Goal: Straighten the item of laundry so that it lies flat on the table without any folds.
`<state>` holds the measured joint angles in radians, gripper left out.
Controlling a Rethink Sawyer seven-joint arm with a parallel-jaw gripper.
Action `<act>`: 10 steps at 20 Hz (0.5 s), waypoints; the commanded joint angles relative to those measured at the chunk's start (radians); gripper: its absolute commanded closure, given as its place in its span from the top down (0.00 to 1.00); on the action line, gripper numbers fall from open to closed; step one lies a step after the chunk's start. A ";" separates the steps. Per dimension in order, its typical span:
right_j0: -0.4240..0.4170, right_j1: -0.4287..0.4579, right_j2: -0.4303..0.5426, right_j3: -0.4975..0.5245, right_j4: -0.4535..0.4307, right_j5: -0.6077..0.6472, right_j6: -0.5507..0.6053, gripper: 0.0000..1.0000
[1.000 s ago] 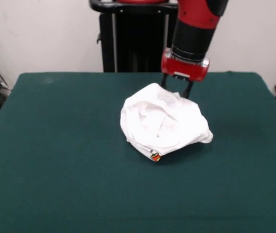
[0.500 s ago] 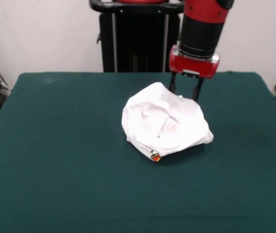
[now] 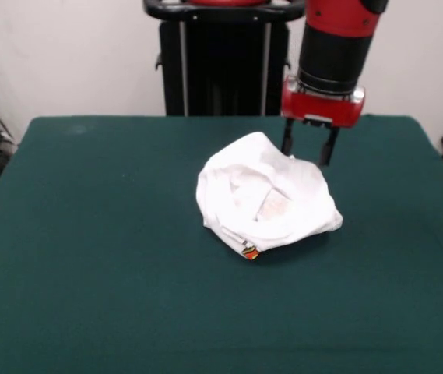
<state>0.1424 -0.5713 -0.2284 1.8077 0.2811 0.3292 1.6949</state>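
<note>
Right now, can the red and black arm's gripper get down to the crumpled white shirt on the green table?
Probably yes. The open gripper hangs by the crumpled white shirt's far edge, and nothing else lies on the green table between them.

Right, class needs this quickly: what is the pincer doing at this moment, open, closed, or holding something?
Pincer: open and empty, fingers apart, just behind the crumpled T-shirt.

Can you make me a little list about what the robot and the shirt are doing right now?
shirt: white shirt bunched in a crumpled heap, not flat
print: only a small colourful bit shows at the near edge
table: green table, the shirt lies near its middle
tool: tool open, just behind the shirt's far right edge, holding nothing
job: not done yet, many folds left
</note>
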 commanded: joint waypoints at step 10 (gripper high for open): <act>0.024 0.058 0.073 -0.128 0.011 0.091 0.178 1.00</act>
<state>0.1436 -0.5645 -0.2286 1.7387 0.2801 0.3294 1.6949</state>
